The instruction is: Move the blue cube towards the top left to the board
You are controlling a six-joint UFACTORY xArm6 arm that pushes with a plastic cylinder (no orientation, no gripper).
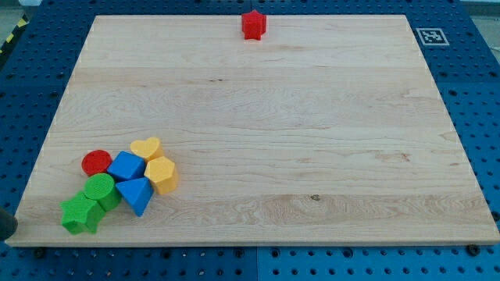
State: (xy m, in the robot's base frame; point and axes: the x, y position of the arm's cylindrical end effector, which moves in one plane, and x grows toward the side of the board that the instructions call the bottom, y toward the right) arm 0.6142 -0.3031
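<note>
The blue cube [126, 166] sits in a tight cluster of blocks near the board's bottom left. It touches the red cylinder [97, 162] on its left, the yellow heart [146, 147] above it, the yellow hexagon [162, 174] on its right and the blue triangular block [135, 194] below it. A dark rounded shape is cut off by the view's left edge, just off the board's bottom left corner. It looks like my tip [6, 234]. It is to the left of the cluster's lower part and touches no block.
A green cylinder [100, 190] and a green star [80, 215] lie at the cluster's lower left. A red star [253, 24] stands alone at the board's top edge, near the middle. The wooden board [312, 140] lies on a blue perforated table.
</note>
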